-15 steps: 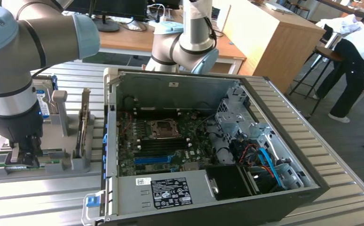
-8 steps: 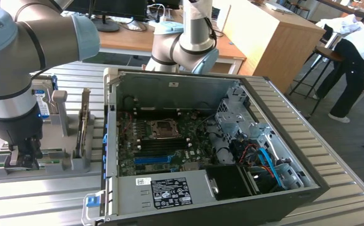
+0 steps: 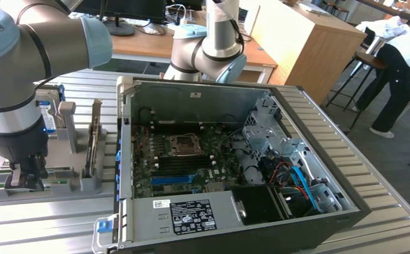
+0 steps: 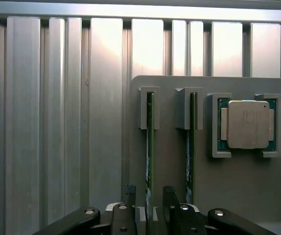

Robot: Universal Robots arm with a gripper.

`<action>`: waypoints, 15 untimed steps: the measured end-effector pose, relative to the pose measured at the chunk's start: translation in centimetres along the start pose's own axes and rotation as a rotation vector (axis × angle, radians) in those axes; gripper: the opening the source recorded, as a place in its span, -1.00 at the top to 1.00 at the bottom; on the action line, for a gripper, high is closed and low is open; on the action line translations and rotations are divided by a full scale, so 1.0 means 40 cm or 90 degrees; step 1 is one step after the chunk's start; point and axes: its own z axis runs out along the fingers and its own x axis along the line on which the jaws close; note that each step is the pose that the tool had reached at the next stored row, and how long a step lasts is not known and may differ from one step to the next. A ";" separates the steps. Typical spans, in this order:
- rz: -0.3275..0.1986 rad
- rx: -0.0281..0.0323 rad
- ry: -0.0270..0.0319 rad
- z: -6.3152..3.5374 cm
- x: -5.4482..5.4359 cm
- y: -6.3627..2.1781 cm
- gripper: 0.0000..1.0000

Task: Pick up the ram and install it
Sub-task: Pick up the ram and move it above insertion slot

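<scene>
Slatted metal table (image 3: 50, 227) with computer case (image 3: 190, 103), holder (image 3: 71, 190)

So there's an open PC case (image 3: 190, 103) on a ridged metal table (image 3: 42, 227), a grey parts holder (image 3: 67, 191) at its 9 o'clock, and a person (image 3: 395, 74) bent over around 2 o'clock.

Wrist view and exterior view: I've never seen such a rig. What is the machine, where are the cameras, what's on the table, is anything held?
The machine is a robot arm ending in a two-fingered gripper. The exterior view, from a camera off the arm, shows a metal table carrying an open computer case and a grey parts holder. The wrist view comes from a camera on the wrist. In the holder a ram stick and a second stick stand on edge beside a processor chip. The open gripper straddles the ram stick without closing on it; nothing is held.
</scene>
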 end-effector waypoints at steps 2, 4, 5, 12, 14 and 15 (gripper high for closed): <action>0.000 0.0000 0.0000 0.000 0.000 0.000 0.32; 0.000 0.0000 0.0000 0.000 0.000 0.000 0.46; 0.000 0.0000 0.0000 0.000 0.000 0.000 0.46; 0.000 0.0000 0.0000 0.000 -0.005 0.000 0.46; 0.000 0.0000 0.0000 0.000 -0.005 0.000 0.46; 0.000 0.0000 0.0000 0.000 -0.005 0.000 0.46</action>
